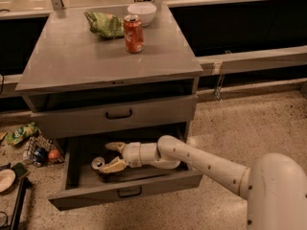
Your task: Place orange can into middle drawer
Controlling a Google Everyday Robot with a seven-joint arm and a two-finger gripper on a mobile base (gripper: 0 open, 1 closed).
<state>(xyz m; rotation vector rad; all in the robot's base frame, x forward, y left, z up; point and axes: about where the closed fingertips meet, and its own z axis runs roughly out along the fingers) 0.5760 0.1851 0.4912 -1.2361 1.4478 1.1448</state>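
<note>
Though low inside the middle drawer (163, 183), end effector (106, 156) splayed and empty, orange can (98, 163) half-hidden alongside.

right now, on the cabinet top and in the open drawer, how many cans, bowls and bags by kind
cans: 2 (red-orange can upright on the cabinet top; orange can lying in the open middle drawer, with the pincer right beside it)
bowls: 1 (white bowl)
bags: 1 (green chip bag)
total: 4
</note>
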